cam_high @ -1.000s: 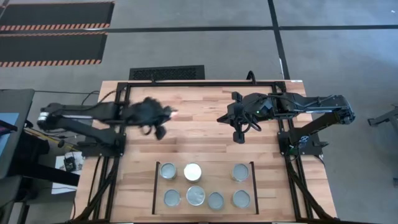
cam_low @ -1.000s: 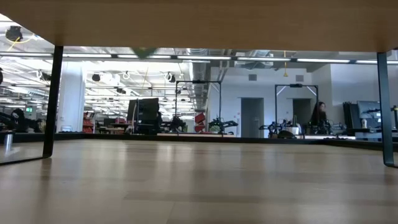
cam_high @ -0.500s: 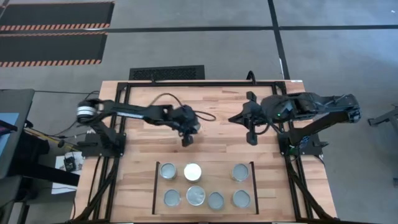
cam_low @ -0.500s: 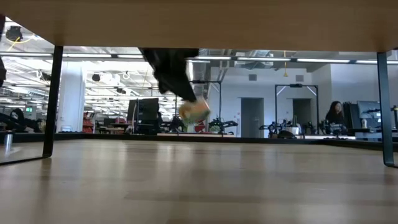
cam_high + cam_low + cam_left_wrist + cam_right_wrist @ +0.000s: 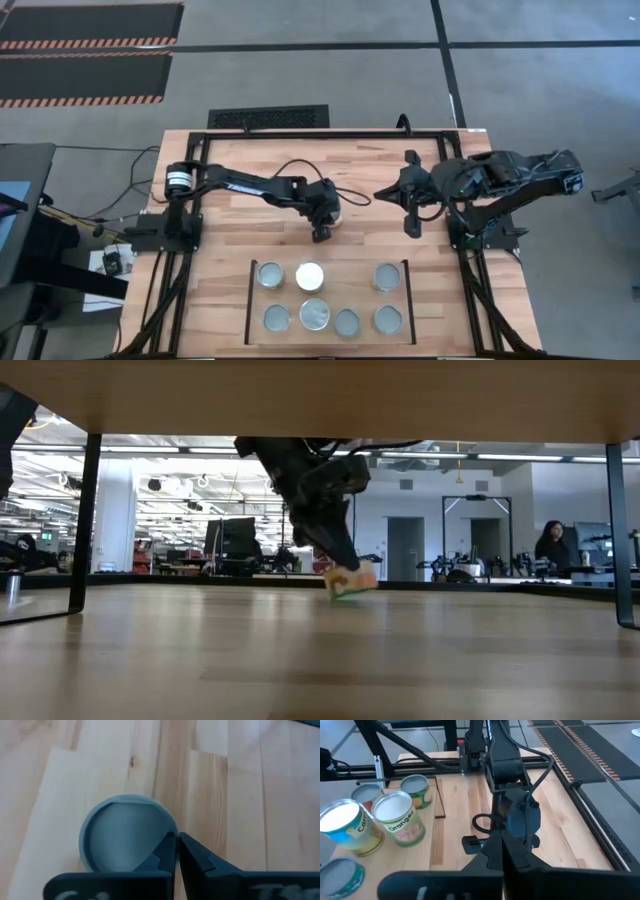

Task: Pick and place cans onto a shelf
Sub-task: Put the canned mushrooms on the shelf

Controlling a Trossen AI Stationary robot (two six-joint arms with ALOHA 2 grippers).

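Observation:
My left gripper (image 5: 322, 228) is over the middle of the table, shut on a small can with an orange and green label (image 5: 350, 580). The can's grey-blue top (image 5: 125, 835) shows in the left wrist view. Several cans stand on their bases on the shelf (image 5: 330, 345) between two black bars at the near edge, among them a white-topped can (image 5: 310, 275) and a wider can (image 5: 315, 314). My right gripper (image 5: 410, 226) is shut and empty at the right, apart from every can. My left gripper has its two fingertips (image 5: 167, 849) close together on the rim (image 5: 159, 827) at one side of the can's top. The fingers come from above, pointing down. The can hangs tilted below the fingers (image 5: 335, 555), and looks clear of the table.
A black metal frame (image 5: 330, 132) runs round the table's far and side edges. Bare wood lies between the grippers and the shelf. The shelf's far row has an open gap (image 5: 348, 276) between the white-topped can and the right can (image 5: 386, 276). A person (image 5: 553, 545) is in the room behind.
My left gripper has swept from the table's left toward the right and somewhat toward the near edge, carrying the can, which has come lower. My right gripper has drifted a little toward the table's right edge.

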